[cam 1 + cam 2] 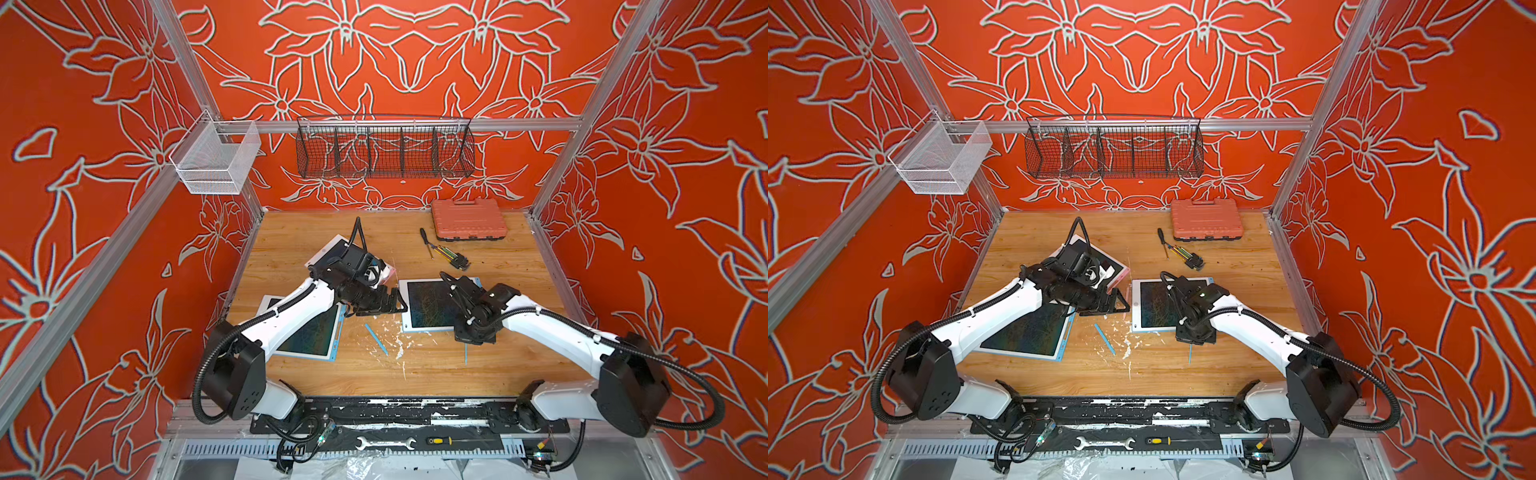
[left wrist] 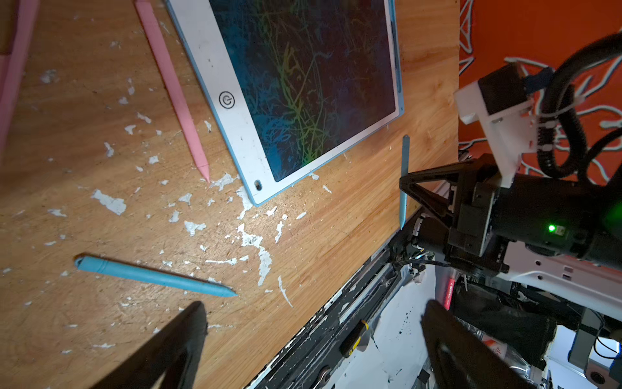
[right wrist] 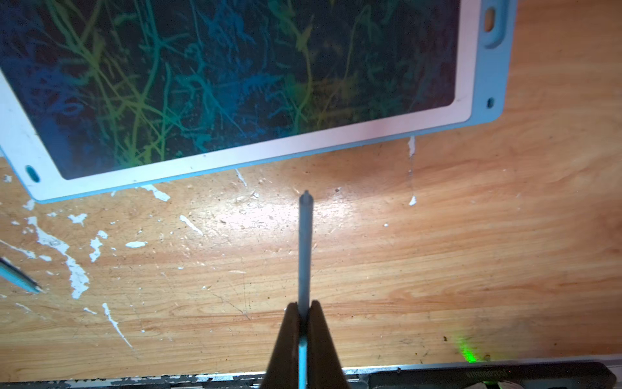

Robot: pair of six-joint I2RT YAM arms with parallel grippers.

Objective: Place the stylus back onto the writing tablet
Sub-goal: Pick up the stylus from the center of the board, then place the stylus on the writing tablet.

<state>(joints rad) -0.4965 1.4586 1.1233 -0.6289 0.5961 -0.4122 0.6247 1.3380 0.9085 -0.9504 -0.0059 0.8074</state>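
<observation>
My right gripper [image 3: 304, 304] is shut on a thin blue stylus [image 3: 304, 252], which sticks out both sides of the fingers. It hangs just above the wood, close to the near edge of the blue-framed writing tablet [image 3: 235, 84]. The left wrist view shows the same stylus [image 2: 405, 161] pinched in the right gripper [image 2: 404, 183] beside that tablet [image 2: 303, 84]. In both top views the tablet [image 1: 428, 305] [image 1: 1154, 307] lies right of centre, partly under the right arm. My left gripper [image 2: 313, 313] [image 1: 392, 301] is open and holds nothing, hovering left of the tablet.
A second blue stylus [image 1: 376, 338] [image 2: 151, 274] and a pink stylus [image 2: 175, 87] lie loose on the table. Another blue tablet [image 1: 311, 336] lies under the left arm, a pink one [image 1: 332, 249] behind it. At the back stand an orange tool case [image 1: 467, 218], hex keys [image 1: 451, 253] and a screwdriver [image 1: 426, 241].
</observation>
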